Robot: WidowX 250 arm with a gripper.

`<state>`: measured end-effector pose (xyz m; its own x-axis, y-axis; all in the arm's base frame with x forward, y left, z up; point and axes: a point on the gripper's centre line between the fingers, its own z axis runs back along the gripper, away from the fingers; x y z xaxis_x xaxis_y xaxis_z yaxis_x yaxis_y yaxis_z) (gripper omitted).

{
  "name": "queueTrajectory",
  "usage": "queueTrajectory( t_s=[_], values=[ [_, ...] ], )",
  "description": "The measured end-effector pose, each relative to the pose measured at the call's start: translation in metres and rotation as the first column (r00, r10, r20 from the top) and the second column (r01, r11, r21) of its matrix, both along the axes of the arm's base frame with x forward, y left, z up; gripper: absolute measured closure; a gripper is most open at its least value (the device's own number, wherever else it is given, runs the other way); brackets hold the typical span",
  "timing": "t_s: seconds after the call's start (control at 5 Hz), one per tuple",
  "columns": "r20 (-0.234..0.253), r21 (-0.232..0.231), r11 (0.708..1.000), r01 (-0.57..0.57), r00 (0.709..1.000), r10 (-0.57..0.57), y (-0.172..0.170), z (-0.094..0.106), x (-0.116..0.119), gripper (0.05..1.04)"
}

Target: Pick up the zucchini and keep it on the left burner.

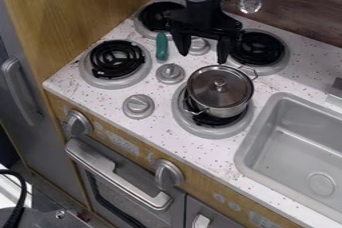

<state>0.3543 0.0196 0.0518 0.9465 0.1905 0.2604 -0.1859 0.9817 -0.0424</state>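
1. Clock references: 12 o'clock is the top of the view. My hand [202, 51] is open, its fingers spread, with nothing gripped.
2. Locate the zucchini [161, 47]: on the tabletop [214, 153], at about 9 o'clock from my hand and 2 o'clock from the left burner [115, 59]. Its length runs roughly 12 to 6.
3. The step in hand is the approach. I should shift toward 9 o'clock, centre over the zucchini, and set my fingers across its narrow width.
4. Caution: a silver knob [170, 73] sits near its 6 o'clock end. A low or off-centre descent could strike it.
5. I should close gently at mid-length, since a rounded body may roll, then lift above the coil before travelling toward 8 o'clock. Lower level; release at the centre.
6. Surroundings: a lidded pot [220, 92] stands on the burner at 5 o'clock from my hand. The grey sink [244, 147] lies further toward 4. A ladle [250, 0] hangs by the dark wood-grain wall [294, 12]; a wooden panel [87, 7] borders the stove at 10.
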Motion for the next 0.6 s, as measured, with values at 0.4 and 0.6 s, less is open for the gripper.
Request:
queueTrajectory(
  t_s=[0.4,0.6],
  values=[
    [-0.032,-0.018,0.999,-0.033,0.999,0.032,0.011,-0.015,0.003,0.083],
    [-0.023,-0.008,0.996,-0.085,0.996,0.084,0.040,-0.020,0.015,0.083]
  ],
)
